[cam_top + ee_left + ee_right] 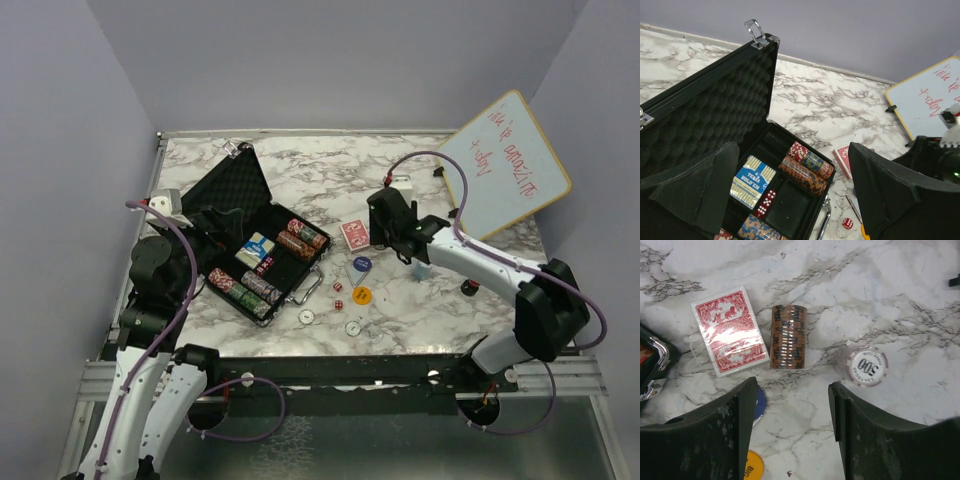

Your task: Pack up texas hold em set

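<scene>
**Overhead:** The case (232,188) lies open at the left side of the bench (420,310), with chip stacks (303,238) already in its tray. My right arm (470,255) hangs over mid-bench beside the red deck (354,234). Buttons (361,295) and dice (338,287) lie scattered toward the near edge. The left arm (160,265) waits at the case.

**Left wrist:** The left jaws are spread wide and hold nothing above the tray. This view shows me the blue deck (752,181) and an empty square compartment (790,202) beside it.

**Right wrist:** The right jaws are parted and empty, hovering over a brown stack (788,336) that lies on its side. It sits between the red deck and a pale 500 stack (867,366). The arm hides the brown stack from overhead.

I judge the packing part done, with the brown stack as the pick in hand. The next move calls for a straight descent and an even squeeze across its flanks, so the chips do not fan out. Then it needs a carry to the case.
</scene>
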{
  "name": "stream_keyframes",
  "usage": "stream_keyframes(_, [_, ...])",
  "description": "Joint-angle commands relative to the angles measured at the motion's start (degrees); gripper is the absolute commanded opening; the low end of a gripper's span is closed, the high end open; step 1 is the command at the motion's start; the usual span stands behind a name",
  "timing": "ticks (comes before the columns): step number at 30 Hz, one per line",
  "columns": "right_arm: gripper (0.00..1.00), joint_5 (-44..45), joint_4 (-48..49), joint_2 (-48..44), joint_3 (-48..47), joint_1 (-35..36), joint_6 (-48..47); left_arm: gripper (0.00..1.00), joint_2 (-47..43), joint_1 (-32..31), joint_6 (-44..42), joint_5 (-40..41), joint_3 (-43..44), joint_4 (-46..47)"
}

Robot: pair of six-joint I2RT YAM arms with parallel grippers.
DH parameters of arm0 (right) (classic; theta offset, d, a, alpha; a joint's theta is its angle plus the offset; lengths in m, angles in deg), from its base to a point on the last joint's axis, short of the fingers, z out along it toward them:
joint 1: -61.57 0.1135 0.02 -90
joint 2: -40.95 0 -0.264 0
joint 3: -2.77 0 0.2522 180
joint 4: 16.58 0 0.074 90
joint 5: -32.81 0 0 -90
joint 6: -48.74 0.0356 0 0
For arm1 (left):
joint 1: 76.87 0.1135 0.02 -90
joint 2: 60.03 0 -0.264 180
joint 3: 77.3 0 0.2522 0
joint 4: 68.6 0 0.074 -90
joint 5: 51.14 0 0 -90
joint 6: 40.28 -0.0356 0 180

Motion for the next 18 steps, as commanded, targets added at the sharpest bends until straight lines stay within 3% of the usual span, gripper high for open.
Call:
stream_keyframes(1, [0.62,-4.2,3.1,7.9,-3.4,-2.3,2.7,0.99,-0.3,0.3,0.3,-2.6,-2.2,5.3])
stream_keyframes(10, [0.6,-9.5,5.9,15.5,-5.3,-6.5,2.2,0.99,0.2,0.3,0.5,-3.4,-5.2,6.9])
stream_keyframes(18, [0.51,-14.8,7.0,20.4,-6.4,-8.7,0.1,0.99,1.0,0.3,0.3,-3.4,-5.7,6.6])
